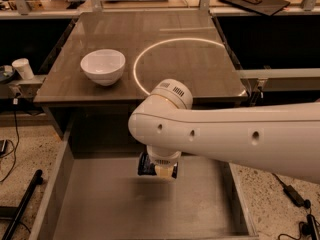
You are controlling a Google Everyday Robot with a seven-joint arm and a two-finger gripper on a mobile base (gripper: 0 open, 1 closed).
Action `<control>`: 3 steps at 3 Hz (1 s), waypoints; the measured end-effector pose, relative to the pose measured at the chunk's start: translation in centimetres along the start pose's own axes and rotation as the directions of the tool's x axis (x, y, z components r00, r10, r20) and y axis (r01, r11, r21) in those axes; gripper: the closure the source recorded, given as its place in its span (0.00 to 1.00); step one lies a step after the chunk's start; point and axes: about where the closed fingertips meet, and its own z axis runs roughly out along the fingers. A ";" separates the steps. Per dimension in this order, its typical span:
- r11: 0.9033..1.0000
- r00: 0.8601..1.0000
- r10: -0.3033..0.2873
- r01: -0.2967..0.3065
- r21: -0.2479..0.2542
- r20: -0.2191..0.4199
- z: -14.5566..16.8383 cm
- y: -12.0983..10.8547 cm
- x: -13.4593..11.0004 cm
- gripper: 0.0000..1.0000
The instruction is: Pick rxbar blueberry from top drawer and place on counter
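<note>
One view only. The tool [158, 168] hangs down in the top drawer [100, 204], just below the middle of the worktop's [200, 79] front edge. The wrist partly hides it, but it's clamped. The rxbar blueberry [144, 165] peeks out dark at the tool's left. I'd guess it's light with a crinkly, slippery wrapper. Its long axis is mostly hidden.
</note>
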 end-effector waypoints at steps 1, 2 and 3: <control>1.000 1.000 -0.012 0.012 0.027 0.000 -1.4 -0.7 -0.1 1.00; 0.997 1.000 -0.029 0.029 0.077 -0.010 -3.4 -2.5 0.0 1.00; 0.994 0.999 -0.033 0.034 0.099 -0.017 -4.2 -3.4 0.2 1.00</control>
